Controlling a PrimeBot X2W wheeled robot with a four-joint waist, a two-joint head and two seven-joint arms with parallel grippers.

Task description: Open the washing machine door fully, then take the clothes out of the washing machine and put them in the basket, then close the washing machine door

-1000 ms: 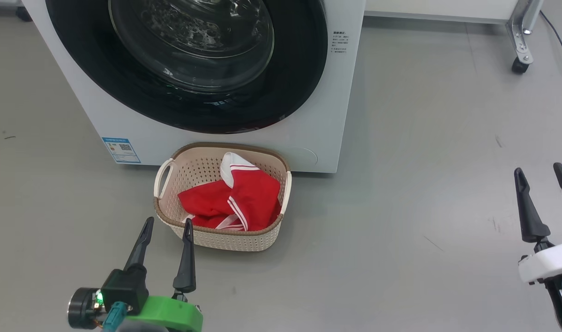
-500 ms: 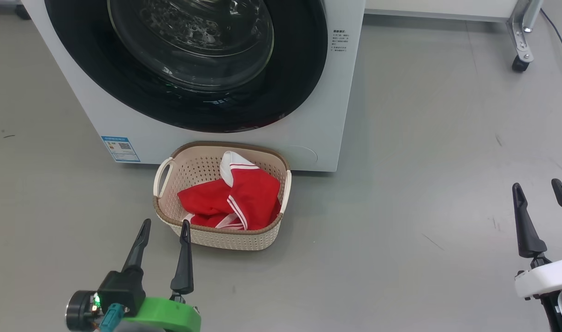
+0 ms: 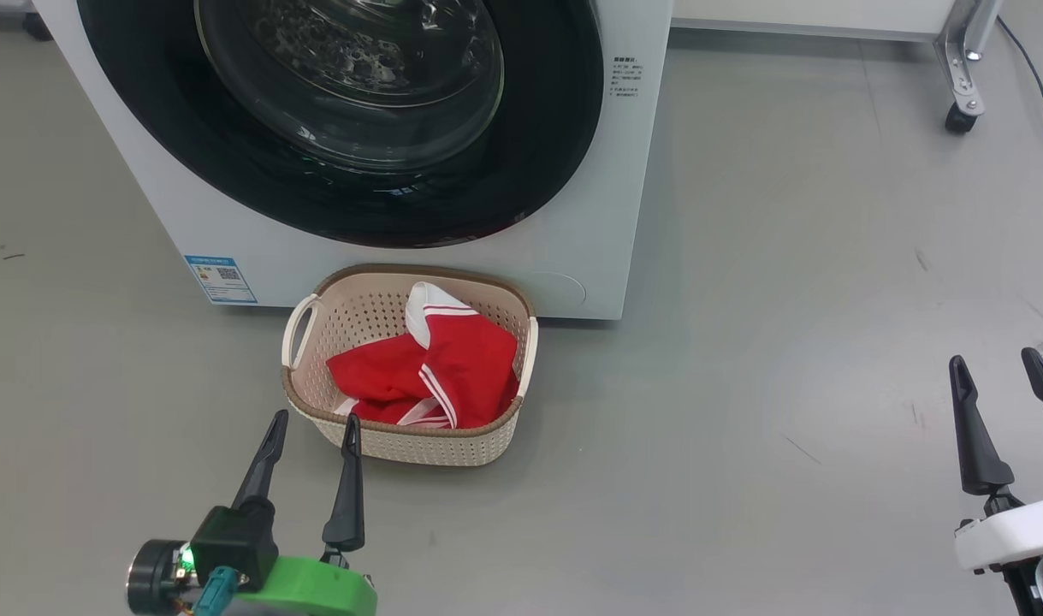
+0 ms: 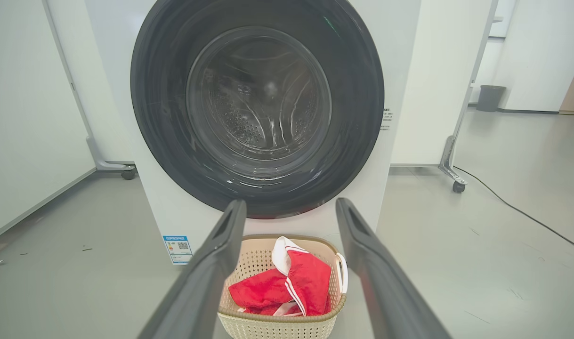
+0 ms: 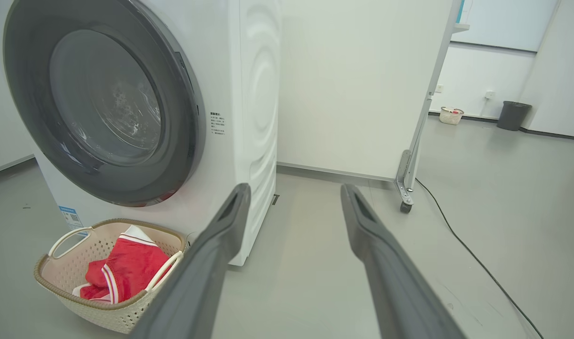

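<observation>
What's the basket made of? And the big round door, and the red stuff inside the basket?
The basket looks like cream moulded plastic: rows of punched holes, with a brown woven-look rim. The washing machine door seems to be glossy black plastic around clear glass; it shines and reflects. The clothes look like soft fabric, since they crumple and fold.

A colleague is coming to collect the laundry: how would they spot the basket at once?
Find the white washing machine with the round black door. On the grey floor at its foot, just below that door, sits the basket. It is cream and perforated with a brown woven-look rim, and holds red clothes with white stripes.
</observation>
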